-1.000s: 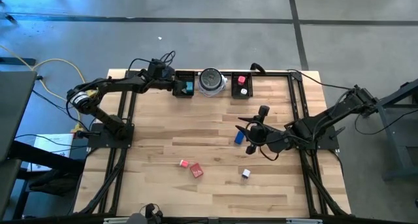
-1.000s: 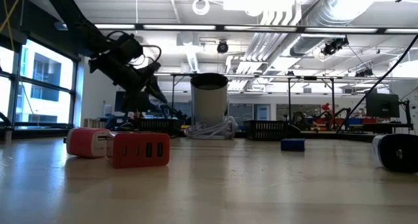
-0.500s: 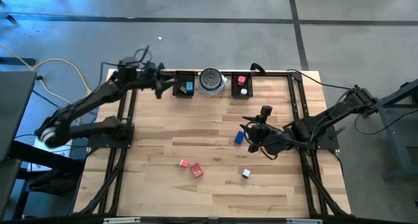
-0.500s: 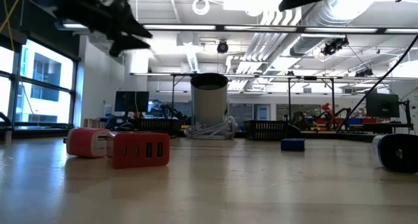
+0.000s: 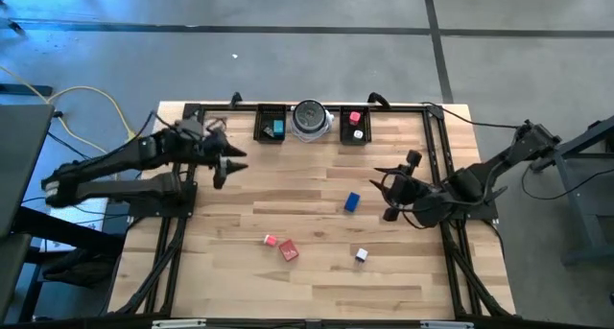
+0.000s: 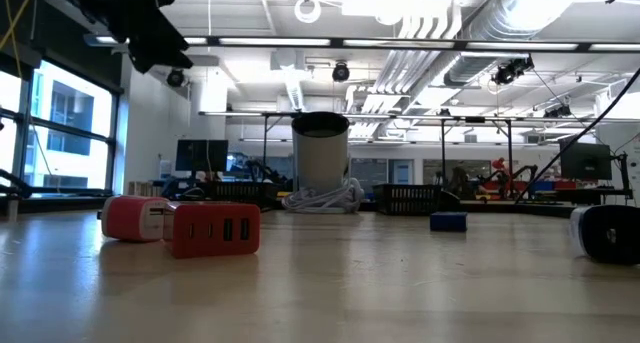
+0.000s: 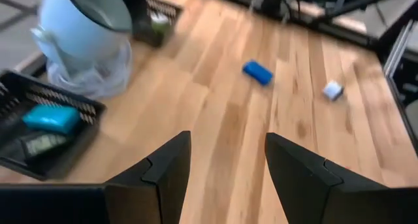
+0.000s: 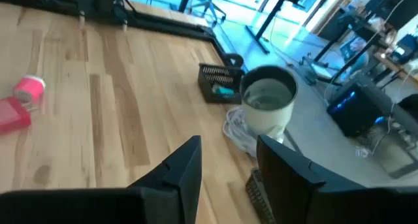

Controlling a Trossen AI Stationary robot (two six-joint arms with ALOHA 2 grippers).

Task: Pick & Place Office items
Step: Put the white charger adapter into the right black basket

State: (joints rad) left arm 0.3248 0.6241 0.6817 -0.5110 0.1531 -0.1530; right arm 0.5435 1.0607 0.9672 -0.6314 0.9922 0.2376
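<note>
Left gripper (image 5: 230,163) open, empty, above bare wood; left tray (image 5: 270,126) with teal piece (image 5: 278,128) just beyond it. Right gripper (image 5: 386,193) open, empty; blue piece (image 5: 352,202) just ahead, nothing between. Red piece (image 5: 289,251), pink piece (image 5: 271,240), white piece (image 5: 362,255) farther off.

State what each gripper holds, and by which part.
Nothing is held. The left gripper and the right gripper both stand open above the table, with only bare wood between their fingers.

Ahead of your left gripper (image 5: 231,166) across the table (image 5: 317,281) lies one block (image 5: 352,201), just before your right gripper (image 5: 388,193); two trays (image 5: 270,124) flank the dish (image 5: 310,119) at the far edge.
</note>
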